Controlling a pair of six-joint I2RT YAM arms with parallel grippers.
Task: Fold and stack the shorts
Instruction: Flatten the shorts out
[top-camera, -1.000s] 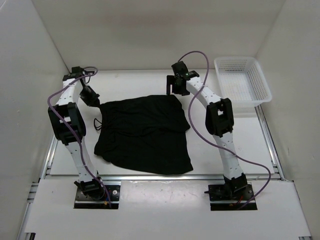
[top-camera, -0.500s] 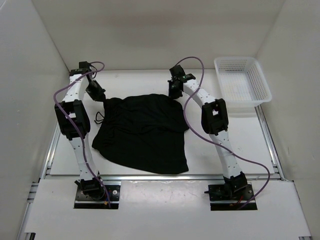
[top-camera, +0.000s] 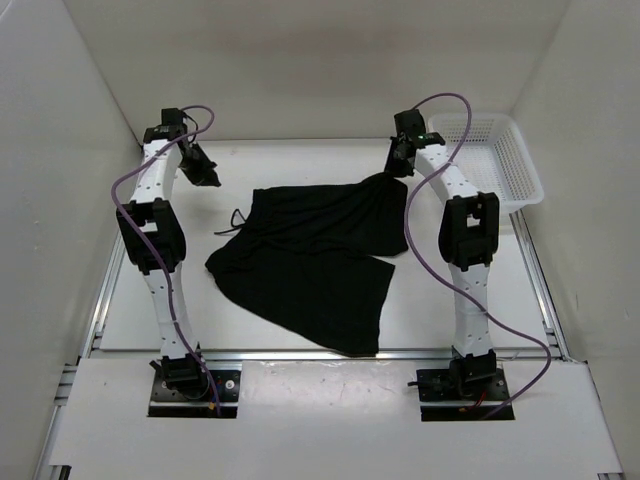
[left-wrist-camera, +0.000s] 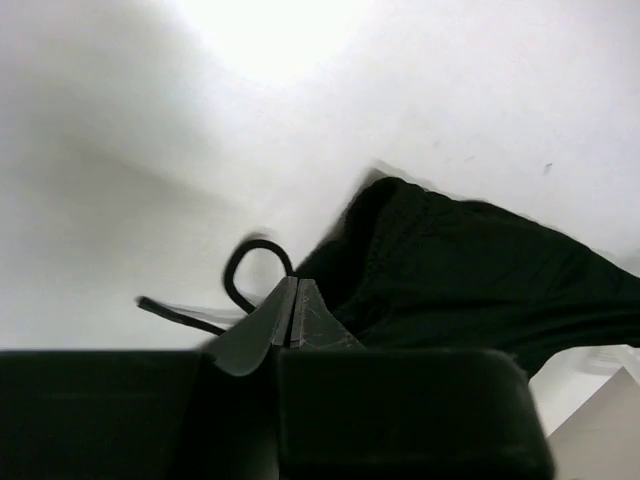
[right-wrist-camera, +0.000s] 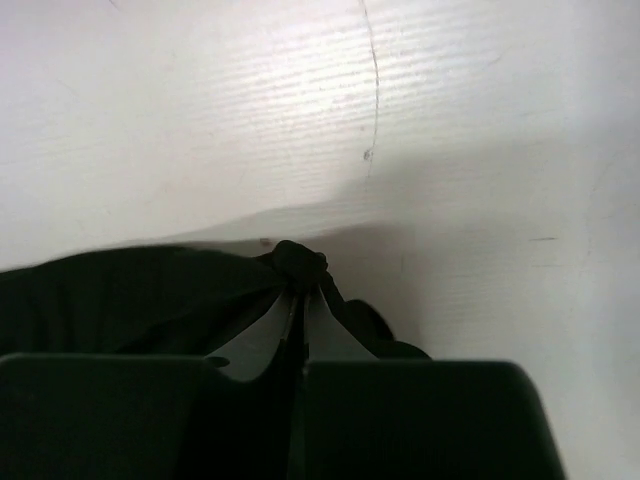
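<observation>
A pair of black shorts (top-camera: 310, 265) lies rumpled across the middle of a white table (top-camera: 300, 165), between two robot arms bolted at the near edge. The right gripper (top-camera: 399, 165), at about 1 o'clock from the middle of the cloth, has its jaws clamped on the far right corner of the shorts. That corner is drawn up into a narrow peak while the rest sags onto the table. The right wrist camera shows a small knot of black cloth bunched at the tips of the closed fingers (right-wrist-camera: 335, 345); how much cloth sits between them is hidden by the fingers themselves. The left gripper (top-camera: 207, 173) hangs at about 10 o'clock, apart from the cloth, jaws pressed together with nothing visible between them. A thin black drawstring (top-camera: 236, 220) curls out from the waistband at about 9 o'clock. In the blurred left wrist picture its loop appears just past the fingertips, and that picture does not settle whether cord and tips touch; from above they look apart. One leg of the shorts reaches toward 5 o'clock, close to the front edge of the table. A white mesh basket (top-camera: 527, 165) stands at about 2 o'clock by the right wall, its left side partly covered by the right arm (top-camera: 470, 235). The lower part of both wrist pictures is blocked by the dark gripper bodies.
</observation>
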